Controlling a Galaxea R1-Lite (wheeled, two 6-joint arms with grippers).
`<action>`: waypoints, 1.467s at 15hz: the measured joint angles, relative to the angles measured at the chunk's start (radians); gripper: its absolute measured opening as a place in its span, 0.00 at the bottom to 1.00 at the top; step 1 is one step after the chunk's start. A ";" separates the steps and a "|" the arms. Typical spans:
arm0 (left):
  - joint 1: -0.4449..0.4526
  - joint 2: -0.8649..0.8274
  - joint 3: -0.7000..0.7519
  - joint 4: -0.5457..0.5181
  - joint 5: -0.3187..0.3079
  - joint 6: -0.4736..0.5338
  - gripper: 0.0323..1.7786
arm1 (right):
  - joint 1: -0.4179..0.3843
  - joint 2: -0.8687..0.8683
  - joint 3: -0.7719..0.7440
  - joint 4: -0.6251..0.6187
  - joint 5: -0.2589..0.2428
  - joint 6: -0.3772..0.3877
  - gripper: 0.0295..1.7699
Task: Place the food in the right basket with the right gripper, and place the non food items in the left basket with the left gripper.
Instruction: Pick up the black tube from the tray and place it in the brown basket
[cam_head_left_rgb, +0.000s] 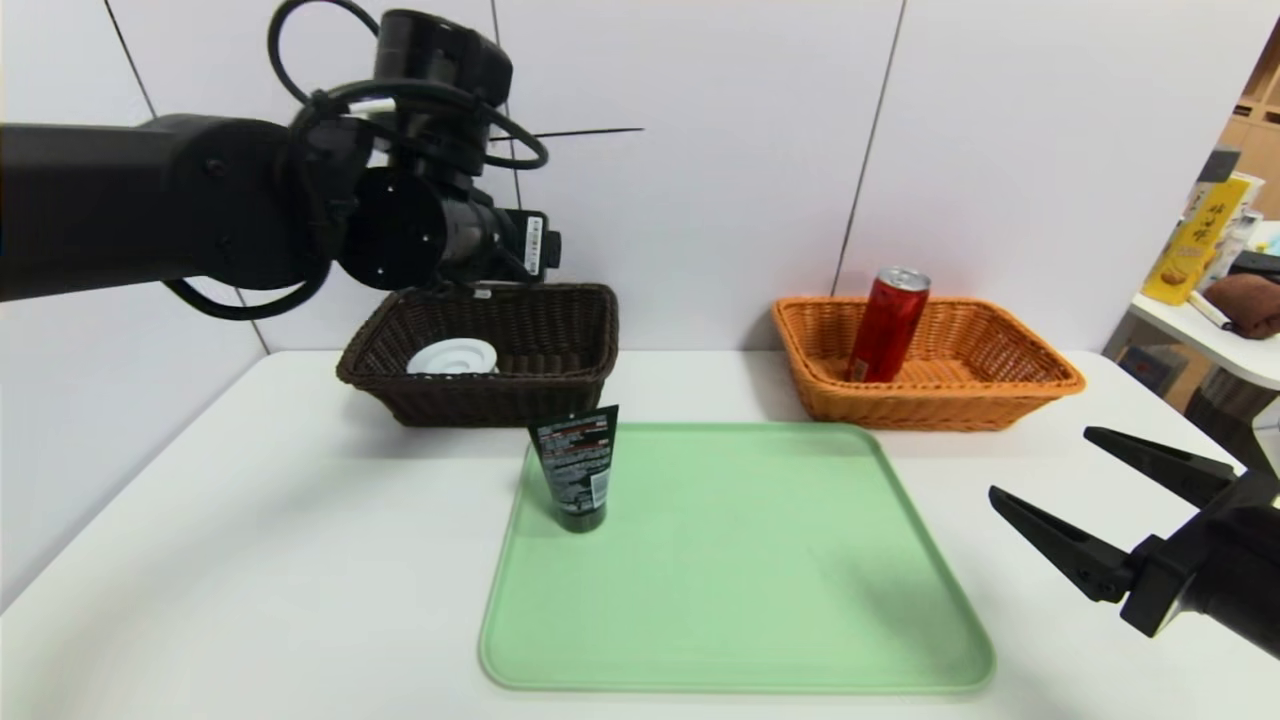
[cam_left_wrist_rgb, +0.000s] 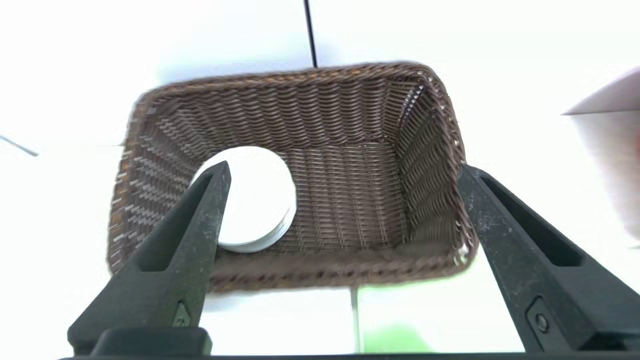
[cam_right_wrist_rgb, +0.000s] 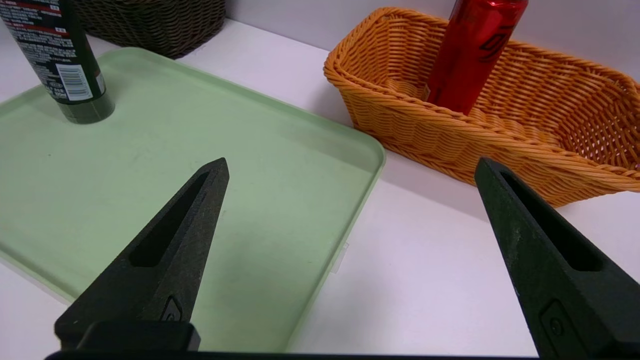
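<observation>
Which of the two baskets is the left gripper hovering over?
The dark brown basket, the one with the white roll lying in it. The left gripper hangs open above it. The orange basket holds the red can.

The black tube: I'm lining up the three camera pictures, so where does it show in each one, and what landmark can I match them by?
Head view: the black tube stands upright on the green tray's far left corner, in front of the dark brown basket.
Left wrist view: not in it.
Right wrist view: at the upper left, cut off by the picture's edge, standing on the tray.
Shared landmark: the dark brown basket appears in all three.
</observation>
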 joint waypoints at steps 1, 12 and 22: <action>-0.018 -0.037 0.036 -0.001 0.014 -0.001 0.91 | 0.000 0.002 0.000 0.000 0.000 -0.003 0.96; -0.209 -0.417 0.607 -0.237 0.234 -0.011 0.94 | 0.001 0.005 -0.011 0.029 -0.001 -0.034 0.96; -0.375 -0.579 0.924 -0.457 0.146 -0.011 0.95 | 0.003 0.014 -0.020 0.030 -0.003 -0.048 0.96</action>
